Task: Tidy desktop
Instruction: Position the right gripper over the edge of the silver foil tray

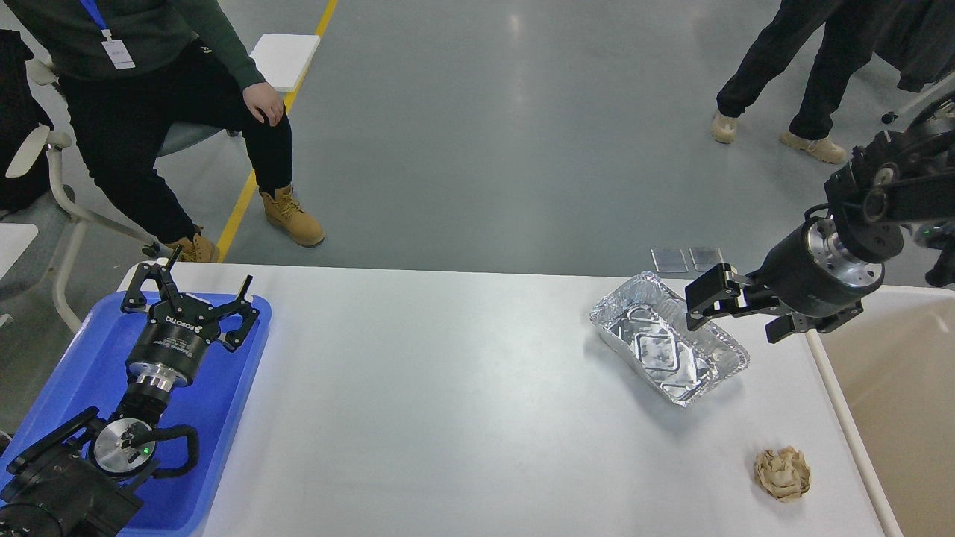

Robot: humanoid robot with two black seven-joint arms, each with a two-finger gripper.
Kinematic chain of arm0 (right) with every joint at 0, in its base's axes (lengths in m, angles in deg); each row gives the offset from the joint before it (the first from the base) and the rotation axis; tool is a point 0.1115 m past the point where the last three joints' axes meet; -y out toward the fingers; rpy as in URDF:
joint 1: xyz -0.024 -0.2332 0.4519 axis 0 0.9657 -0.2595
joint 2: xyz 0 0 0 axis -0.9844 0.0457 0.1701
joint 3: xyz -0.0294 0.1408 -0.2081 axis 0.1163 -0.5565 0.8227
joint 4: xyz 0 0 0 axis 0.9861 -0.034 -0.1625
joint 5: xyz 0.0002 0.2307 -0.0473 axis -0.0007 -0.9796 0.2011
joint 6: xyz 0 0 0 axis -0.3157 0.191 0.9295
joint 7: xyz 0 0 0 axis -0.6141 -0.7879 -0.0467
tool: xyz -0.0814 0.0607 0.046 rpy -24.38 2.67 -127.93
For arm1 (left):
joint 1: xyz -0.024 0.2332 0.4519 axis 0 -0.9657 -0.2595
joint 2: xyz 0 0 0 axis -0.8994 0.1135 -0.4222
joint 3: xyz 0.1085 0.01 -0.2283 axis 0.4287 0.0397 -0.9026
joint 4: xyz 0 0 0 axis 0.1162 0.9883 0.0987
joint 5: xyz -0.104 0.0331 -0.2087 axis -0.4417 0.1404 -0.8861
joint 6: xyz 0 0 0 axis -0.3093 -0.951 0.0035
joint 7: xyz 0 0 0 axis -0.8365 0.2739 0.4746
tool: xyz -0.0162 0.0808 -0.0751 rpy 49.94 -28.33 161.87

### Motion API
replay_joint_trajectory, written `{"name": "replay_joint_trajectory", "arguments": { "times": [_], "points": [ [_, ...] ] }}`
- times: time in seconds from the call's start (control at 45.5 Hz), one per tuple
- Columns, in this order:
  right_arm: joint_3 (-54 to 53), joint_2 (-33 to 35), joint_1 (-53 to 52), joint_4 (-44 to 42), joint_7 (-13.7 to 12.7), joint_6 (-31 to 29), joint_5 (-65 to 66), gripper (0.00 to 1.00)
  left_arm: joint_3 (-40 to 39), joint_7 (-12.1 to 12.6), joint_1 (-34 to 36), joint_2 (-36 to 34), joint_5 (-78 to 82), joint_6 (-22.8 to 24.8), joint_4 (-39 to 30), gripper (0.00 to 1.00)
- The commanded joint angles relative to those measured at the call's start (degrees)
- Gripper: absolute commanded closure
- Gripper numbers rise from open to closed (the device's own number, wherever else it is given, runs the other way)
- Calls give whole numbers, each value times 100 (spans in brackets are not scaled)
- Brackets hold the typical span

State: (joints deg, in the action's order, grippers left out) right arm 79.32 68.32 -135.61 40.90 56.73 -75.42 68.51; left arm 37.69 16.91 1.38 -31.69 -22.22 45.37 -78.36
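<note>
Desktop (448, 403): glossy white slab with rounded corners, fills the lower middle of my head view; its near edge is cut off by the frame bottom. Blue plastic tray (224, 418) sits on its left end, partly hidden under my left arm and cropped at the left and bottom. Left gripper (190, 294) hangs over the tray's far end, fingers spread wide, nothing between them. Right gripper (727, 306) points left at the far right rim of the foil tray (671, 350); one finger sits above or at the rim, the other lower and off to the side, so it reads as spread apart, but I can't tell whether it touches the foil. Foil tray is thin, crinkled, shiny aluminium, rectangular, angled on the desktop, looks empty. Crumpled brown paper ball (782, 472) lies near the front right, well apart from the foil tray. Beige bin (895, 403) sits just beside the desktop's right edge, cropped by the frame. Beyond the desk: grey floor, a seated person (149, 97) at far left and another's legs (806, 67) at far right, both cut off at the top.
</note>
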Motion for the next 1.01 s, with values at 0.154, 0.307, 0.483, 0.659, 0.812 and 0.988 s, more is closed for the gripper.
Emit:
{"name": "replay_joint_trajectory", "arguments": {
  "times": [0.154, 0.307, 0.483, 0.659, 0.812, 0.988],
  "points": [
    [-41, 56, 153, -160, 4, -48, 30, 0, 0, 0, 3, 0, 0, 0, 2, 1],
    [-41, 144, 277, -248, 13, -66, 4, 0, 0, 0, 3, 0, 0, 0, 2, 1],
    [-68, 250, 180, -248, 13, -66, 4, 0, 0, 0, 3, 0, 0, 0, -7, 1],
    [-6, 250, 215, -240, 13, -75, 12, 0, 0, 0, 3, 0, 0, 0, 2, 1],
    [-32, 250, 321, -231, 13, -66, 12, 0, 0, 0, 3, 0, 0, 0, -7, 1],
    [-120, 224, 408, -292, 13, 39, 74, 0, 0, 0, 3, 0, 0, 0, 2, 1]
  ]
}}
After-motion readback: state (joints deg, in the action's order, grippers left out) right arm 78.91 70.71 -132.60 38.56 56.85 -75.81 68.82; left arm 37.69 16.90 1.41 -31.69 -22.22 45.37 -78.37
